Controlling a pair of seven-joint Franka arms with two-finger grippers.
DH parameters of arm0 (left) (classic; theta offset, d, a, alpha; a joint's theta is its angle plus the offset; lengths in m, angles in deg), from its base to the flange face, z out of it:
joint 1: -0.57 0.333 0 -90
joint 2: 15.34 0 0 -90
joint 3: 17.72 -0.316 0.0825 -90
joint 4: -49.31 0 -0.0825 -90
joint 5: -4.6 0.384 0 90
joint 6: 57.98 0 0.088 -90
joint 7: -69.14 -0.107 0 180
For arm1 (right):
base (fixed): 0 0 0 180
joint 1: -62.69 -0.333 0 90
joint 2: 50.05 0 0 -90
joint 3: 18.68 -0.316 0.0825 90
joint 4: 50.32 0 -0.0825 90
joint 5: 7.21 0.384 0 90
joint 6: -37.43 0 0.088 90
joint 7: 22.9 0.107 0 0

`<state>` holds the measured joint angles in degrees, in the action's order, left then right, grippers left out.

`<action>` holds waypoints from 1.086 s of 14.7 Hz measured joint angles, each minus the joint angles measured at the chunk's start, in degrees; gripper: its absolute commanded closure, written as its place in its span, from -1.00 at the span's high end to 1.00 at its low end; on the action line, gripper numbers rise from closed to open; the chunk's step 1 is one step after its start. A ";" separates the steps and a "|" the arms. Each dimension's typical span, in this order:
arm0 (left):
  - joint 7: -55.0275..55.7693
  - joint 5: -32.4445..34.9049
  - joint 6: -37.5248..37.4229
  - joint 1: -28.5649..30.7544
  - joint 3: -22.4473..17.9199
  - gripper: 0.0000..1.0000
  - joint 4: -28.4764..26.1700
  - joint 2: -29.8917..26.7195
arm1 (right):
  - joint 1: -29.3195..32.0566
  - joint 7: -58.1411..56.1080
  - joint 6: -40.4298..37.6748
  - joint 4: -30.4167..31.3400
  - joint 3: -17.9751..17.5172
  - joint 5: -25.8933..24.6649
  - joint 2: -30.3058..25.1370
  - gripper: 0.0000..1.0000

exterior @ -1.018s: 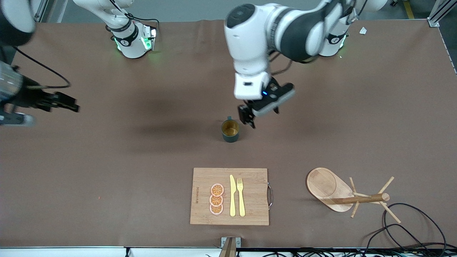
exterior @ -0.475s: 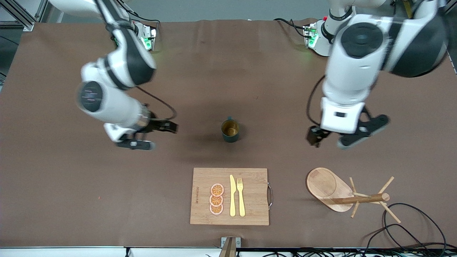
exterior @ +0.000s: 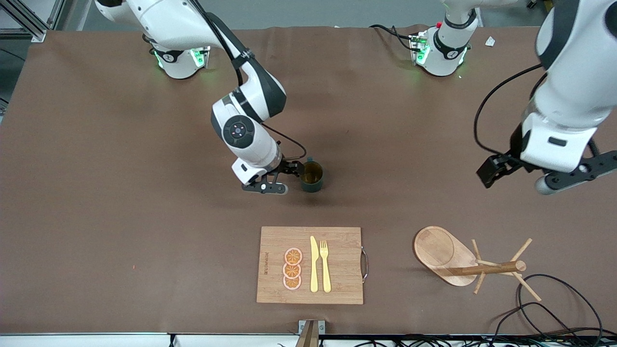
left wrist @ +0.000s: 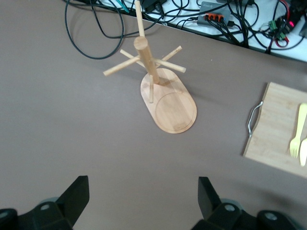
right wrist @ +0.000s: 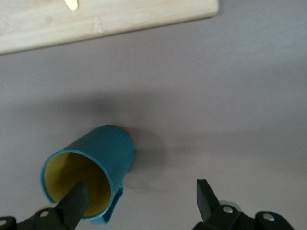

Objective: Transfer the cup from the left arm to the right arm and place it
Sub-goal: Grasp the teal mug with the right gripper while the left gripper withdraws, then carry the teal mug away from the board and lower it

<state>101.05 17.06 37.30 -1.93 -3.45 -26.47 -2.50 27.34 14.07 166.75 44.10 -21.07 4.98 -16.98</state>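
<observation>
Big change from a moment ago: the right arm has swept in from its end of the bench and its right gripper (exterior: pixel 295 174) is now low beside the cup (exterior: pixel 312 176). The left arm, which was hanging right next to the cup a second back, has swung away toward its own end of the bench.

The cup hasn't budged. It stands upright on the bench (exterior: pixel 120 217) mid-way along, farther from the front camera than the cutting board (exterior: pixel 311 265), ochre inside showing.

Right gripper: jaws spread wide. In the right wrist view one dark finger (right wrist: pixel 74 203) overlaps the cup's (right wrist: pixel 91 175) yellow mouth at the rim near the handle, the other finger (right wrist: pixel 206 196) stands well clear over bare bench. Whether anything touches the cup I can't tell; nothing is pinched.

Left gripper (exterior: pixel 516 176): also spread wide and empty, up in the air over bare bench near the wooden peg rack (exterior: pixel 470 265). The left wrist view looks down between its two fingers (left wrist: pixel 76 196) at that rack (left wrist: pixel 160 93), with the board's metal handle (left wrist: pixel 254 122) off to one side.

On the board lie three orange slices (exterior: pixel 292 269), a yellow knife (exterior: pixel 314 264) and a fork (exterior: pixel 326 265).
</observation>
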 measured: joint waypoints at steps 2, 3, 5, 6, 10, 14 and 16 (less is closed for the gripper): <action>-5.97 -2.43 -1.65 -0.12 -2.26 1.00 -0.45 -2.49 | -0.76 2.16 2.39 -0.06 0.01 0.01 1.61 0.80; -9.00 -4.11 -2.19 -0.09 -3.33 1.00 -0.97 -3.76 | -1.14 2.94 3.21 -0.11 0.01 0.01 2.26 0.34; -14.49 -6.33 -3.73 -0.09 -5.72 1.00 -2.63 -6.22 | -1.97 3.47 4.40 -0.20 0.01 0.03 3.19 -0.25; -17.04 -7.76 -4.66 -0.07 -6.90 1.00 -3.68 -7.41 | -2.42 3.66 4.91 -0.21 0.01 0.03 3.52 -0.48; -21.27 -12.03 -7.39 0.62 -9.97 1.00 -10.41 -13.48 | -3.29 4.17 5.19 -0.36 0.03 0.03 3.74 -0.99; -23.52 -12.32 -7.65 0.64 -9.70 1.00 -15.60 -18.27 | -3.16 2.93 5.25 -1.57 0.82 -0.03 3.75 -0.99; -25.29 -12.32 -7.61 0.67 -9.70 1.00 -16.31 -18.72 | -1.81 -1.23 5.25 -2.52 1.88 -0.05 3.74 -0.99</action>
<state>75.76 4.73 29.69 -1.26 -13.15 -42.78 -21.22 25.53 12.85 172.00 41.58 -19.18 4.93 -13.24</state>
